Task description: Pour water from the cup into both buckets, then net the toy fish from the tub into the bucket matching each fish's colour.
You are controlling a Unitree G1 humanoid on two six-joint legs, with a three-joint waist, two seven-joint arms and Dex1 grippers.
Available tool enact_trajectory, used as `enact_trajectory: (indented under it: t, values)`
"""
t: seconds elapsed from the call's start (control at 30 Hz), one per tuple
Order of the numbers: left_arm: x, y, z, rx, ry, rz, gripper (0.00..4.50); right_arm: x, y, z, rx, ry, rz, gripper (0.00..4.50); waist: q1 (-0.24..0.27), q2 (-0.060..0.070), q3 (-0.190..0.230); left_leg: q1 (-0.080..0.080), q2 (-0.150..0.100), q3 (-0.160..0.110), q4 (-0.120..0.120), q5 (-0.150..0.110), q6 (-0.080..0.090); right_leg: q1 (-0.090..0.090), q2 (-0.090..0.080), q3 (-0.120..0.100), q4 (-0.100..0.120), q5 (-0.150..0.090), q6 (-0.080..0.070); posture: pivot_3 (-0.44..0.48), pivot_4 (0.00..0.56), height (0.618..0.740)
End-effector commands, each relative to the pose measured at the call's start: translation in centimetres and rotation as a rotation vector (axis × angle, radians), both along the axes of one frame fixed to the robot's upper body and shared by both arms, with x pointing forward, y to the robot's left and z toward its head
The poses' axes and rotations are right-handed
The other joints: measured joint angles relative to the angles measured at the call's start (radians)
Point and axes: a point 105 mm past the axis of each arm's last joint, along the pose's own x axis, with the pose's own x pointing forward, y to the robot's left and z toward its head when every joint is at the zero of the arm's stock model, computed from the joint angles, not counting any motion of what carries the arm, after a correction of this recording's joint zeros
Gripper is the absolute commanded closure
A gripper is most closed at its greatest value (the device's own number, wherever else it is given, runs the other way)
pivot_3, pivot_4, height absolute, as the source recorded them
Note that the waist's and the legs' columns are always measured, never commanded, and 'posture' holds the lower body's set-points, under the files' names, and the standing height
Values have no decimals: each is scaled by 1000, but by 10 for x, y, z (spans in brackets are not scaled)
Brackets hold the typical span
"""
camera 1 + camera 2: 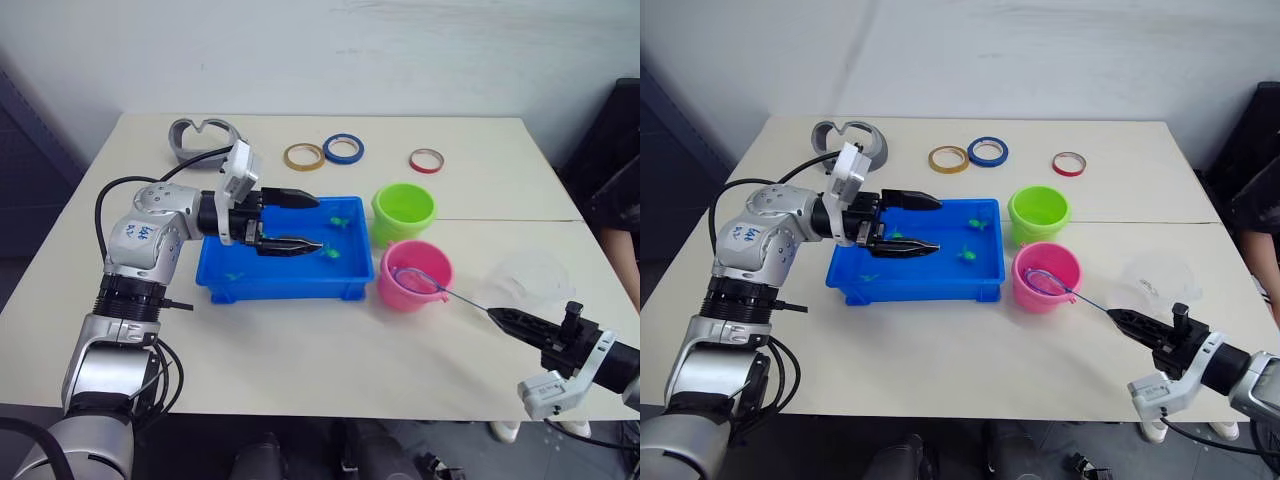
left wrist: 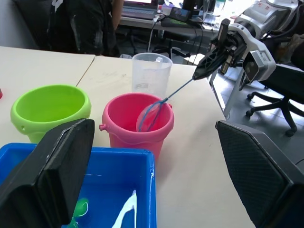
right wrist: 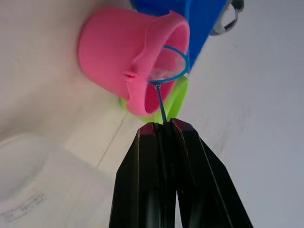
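Holding the net (image 1: pixel 415 278) by its thin handle, the right gripper (image 1: pixel 497 315) is pinched shut on the wire so the hoop can be dipped in the pink bucket (image 1: pixel 414 274), prob. to drop a fish. The left gripper (image 1: pixel 309 222) is spread wide, hung over the tub (image 1: pixel 285 288), w/ nothing held. Green fish (image 1: pixel 331 254) are left in the tub. The green bucket (image 1: pixel 404 211) sits just behind the pink one; the cup (image 2: pixel 151 75) stands near the pink one, already set aside.

Bright even light, soft shadows; right wrist view blurred close-up.
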Motion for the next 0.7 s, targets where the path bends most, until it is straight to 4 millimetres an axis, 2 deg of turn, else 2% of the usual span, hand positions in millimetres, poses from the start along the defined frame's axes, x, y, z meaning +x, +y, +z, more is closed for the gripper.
enact_trajectory:
  t: [0.03, 0.2, 0.33, 0.4, 0.47, 0.63, 0.7]
  values:
    - [0, 2, 14, -10, -53, 4, 34, 3, -3, 29, 52, -85, -15, 4500, -3, 0, 0, 1, 0, 0, 0, 0, 0, 1, 0, 0, 1, 0, 0, 0, 150, 740]
    - [0, 6, 9, 7, -41, 15, 34, -2, 5, 40, 140, -59, 15, 4500, -5, 0, 0, 7, 0, 1, -5, 1, -2, 4, 1, 1, 0, 0, -1, 0, 150, 740]
    - [2, 22, -13, 112, -51, 58, 34, 0, 22, 48, 359, 63, 28, 4500, -16, 0, 0, 9, 0, 2, -5, 1, -1, 6, 1, 2, -1, 0, -1, 0, 150, 740]
    - [5, 36, -19, 130, -33, 109, 34, 9, 32, 57, 587, 176, 3, 4500, -20, 0, 0, 12, 0, 2, -6, 1, -2, 9, 1, 2, -1, 0, -1, 0, 150, 740]
    - [5, 48, -23, 140, -15, 153, 34, 19, 43, 65, 742, 273, -4, 4500, -20, 0, 0, 16, 1, 1, -7, 1, -2, 13, 2, 2, -3, 0, -1, 0, 150, 740]
    - [0, 72, -25, 161, 12, 227, 34, 31, 79, 62, 1089, 737, -5, 4500, -17, -1, 0, 21, 1, 2, -10, 1, -2, 16, 2, 3, -4, 0, -1, 0, 150, 740]
    - [-1, 79, -28, 174, 14, 256, 34, 40, 89, 63, 1202, 872, -28, 4500, -13, -1, 1, 21, 2, 1, -11, 1, -2, 16, 2, 3, -5, 0, -1, 0, 150, 740]
